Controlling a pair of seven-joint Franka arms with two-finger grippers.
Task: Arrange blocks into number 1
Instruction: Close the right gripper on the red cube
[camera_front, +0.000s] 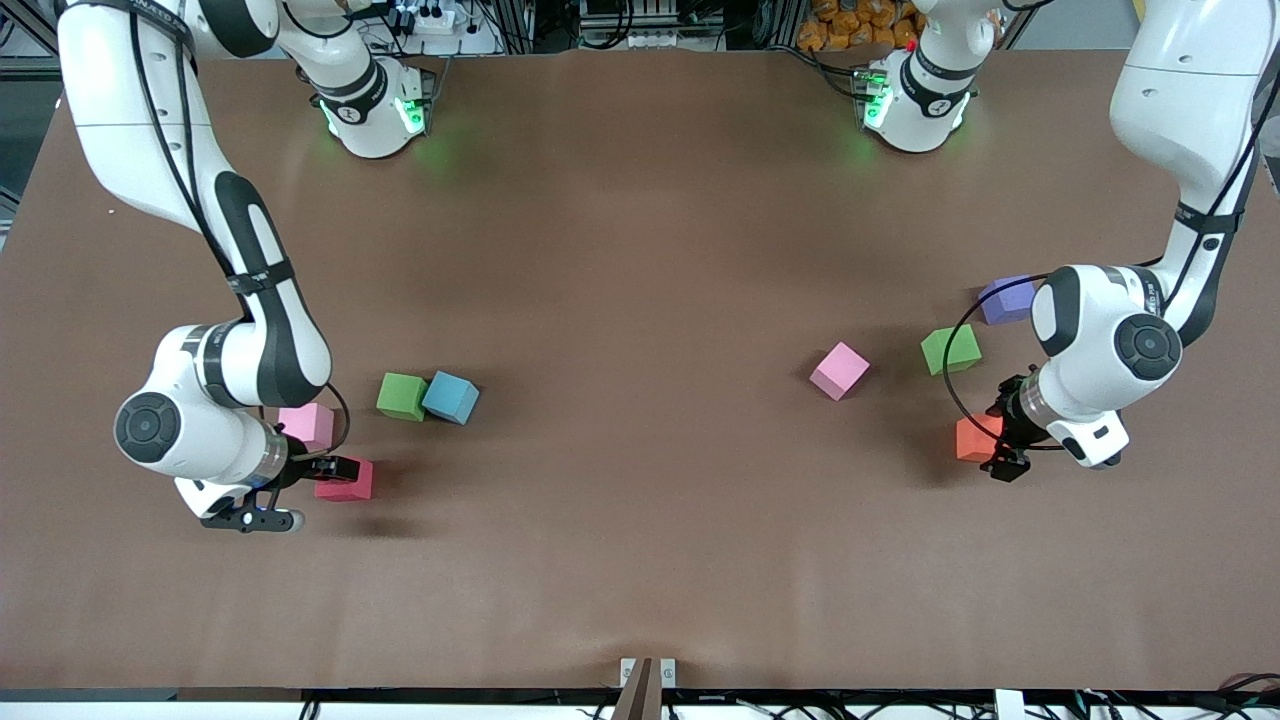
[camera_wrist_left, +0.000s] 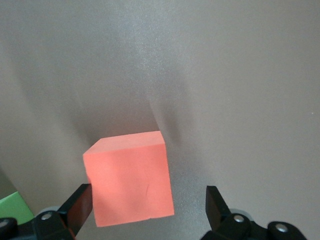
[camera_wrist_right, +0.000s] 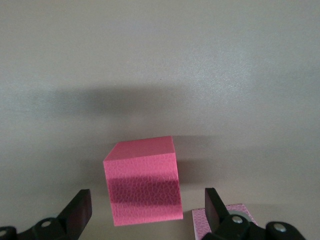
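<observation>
The brown bench carries every block loose on its surface; its middle, from the arms' bases down to the edge nearest the front camera, lies open.

The right gripper hangs low toward the right arm's end, its jaws spread wide with the red block between them, untouched on either side in the right wrist view. A pink block sits just beside the red one, farther from the front camera, half hidden by the wrist. A green block and a blue block touch each other a little nearer the bench's middle.

The left gripper is low toward the left arm's end, jaws open around the orange block; in the left wrist view one finger stands at the block's side, whether touching I cannot tell, and the other is well clear. A second green block and a purple block, partly covered by the arm, lie farther from the camera. A second pink block stands alone, nearer the middle.
</observation>
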